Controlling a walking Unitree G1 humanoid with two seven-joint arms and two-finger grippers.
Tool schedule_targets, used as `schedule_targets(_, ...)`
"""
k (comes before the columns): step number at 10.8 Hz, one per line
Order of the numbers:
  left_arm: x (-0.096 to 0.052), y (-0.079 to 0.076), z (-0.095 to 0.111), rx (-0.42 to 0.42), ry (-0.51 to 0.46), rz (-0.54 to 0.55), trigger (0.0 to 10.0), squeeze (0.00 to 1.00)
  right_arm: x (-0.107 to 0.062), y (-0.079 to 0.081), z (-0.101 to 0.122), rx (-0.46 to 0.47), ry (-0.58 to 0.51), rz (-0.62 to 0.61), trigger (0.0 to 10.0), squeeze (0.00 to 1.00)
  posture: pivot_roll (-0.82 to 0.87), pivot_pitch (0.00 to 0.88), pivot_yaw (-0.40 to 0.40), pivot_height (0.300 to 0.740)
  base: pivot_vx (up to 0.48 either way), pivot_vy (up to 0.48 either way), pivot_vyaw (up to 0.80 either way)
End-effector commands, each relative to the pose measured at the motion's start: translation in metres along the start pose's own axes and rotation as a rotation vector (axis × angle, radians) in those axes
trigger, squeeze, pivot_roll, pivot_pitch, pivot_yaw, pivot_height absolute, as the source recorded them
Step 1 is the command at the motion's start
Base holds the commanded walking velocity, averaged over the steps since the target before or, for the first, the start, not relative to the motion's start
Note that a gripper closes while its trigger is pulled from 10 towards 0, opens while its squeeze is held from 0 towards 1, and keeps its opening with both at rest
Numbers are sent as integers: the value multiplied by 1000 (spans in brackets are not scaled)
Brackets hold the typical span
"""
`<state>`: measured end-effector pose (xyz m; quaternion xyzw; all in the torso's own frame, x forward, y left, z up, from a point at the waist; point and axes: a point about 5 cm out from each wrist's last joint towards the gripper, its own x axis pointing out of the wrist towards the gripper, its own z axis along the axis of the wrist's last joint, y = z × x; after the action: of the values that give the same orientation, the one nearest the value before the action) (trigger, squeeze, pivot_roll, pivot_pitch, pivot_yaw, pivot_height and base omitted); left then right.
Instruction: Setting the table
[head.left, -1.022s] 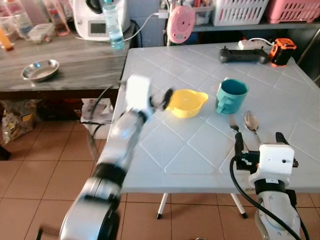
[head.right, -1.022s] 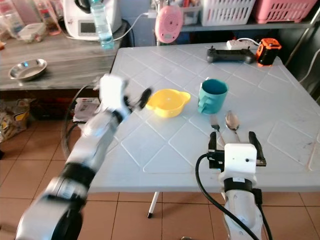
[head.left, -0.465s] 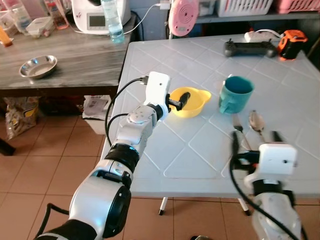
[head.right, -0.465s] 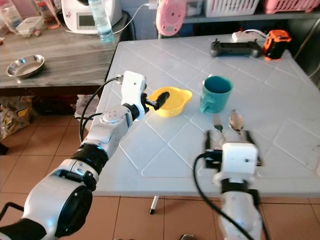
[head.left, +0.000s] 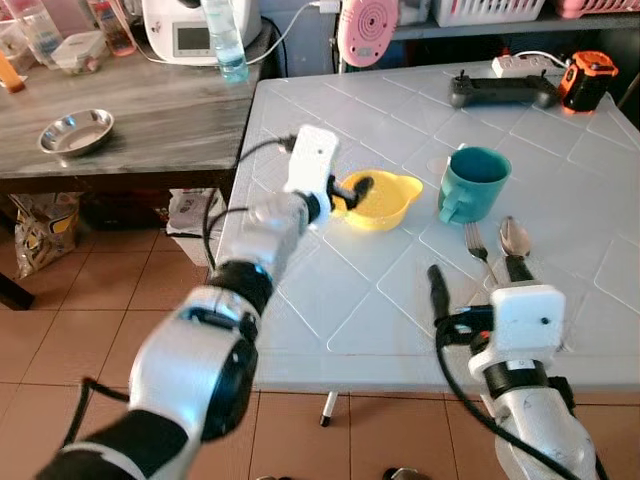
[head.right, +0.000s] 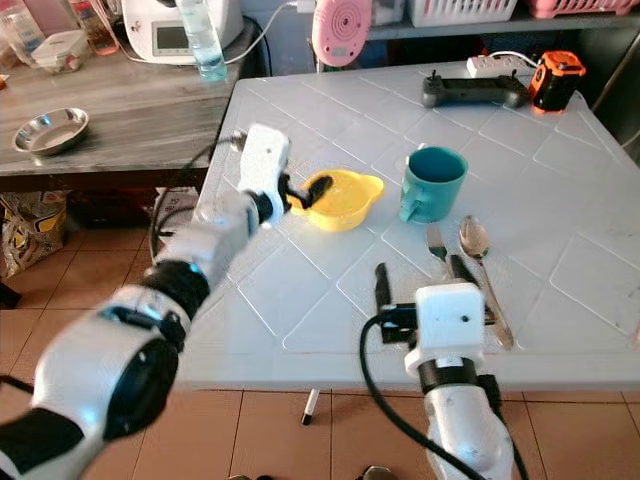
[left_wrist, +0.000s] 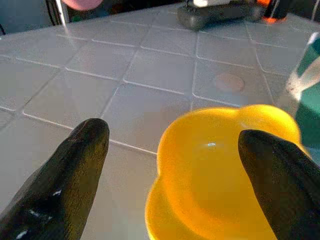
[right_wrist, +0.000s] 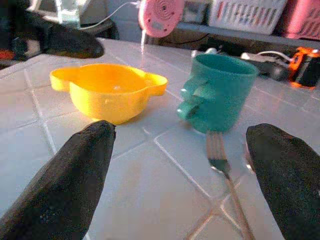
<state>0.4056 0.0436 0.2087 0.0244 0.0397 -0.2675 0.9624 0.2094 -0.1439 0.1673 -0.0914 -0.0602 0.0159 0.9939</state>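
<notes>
Yellow bowl (head.left: 378, 199) at frame centre on desk (head.left: 560, 150); left gripper (head.left: 352, 190) jaws released, straddling near rim. Risk: shallow bite tips bowl into teal mug (head.left: 472, 186). Right gripper (head.left: 474, 283) released beside fork (head.left: 478, 252).

yellow bowl (head.left: 377, 199), teal mug (head.left: 473, 185), white grid-lined table (head.left: 400, 120), pink fan (head.left: 366, 27).

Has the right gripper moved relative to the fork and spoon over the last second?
Yes. The right gripper has shifted left; its left-side finger now stands well clear of the fork.
</notes>
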Motion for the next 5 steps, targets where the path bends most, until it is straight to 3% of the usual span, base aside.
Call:
schedule_targets(1,-1,6,-1,13,45,21,10000,1000,-3,2,4,-1,-9,5,10000,0,-169,161,115,740,0,0,0)
schedule_targets(5,-2,5,-14,54,170,-38,10000,1000,-3,6,4,-18,-4,21,10000,0,-174,163,120,740,0,0,0)
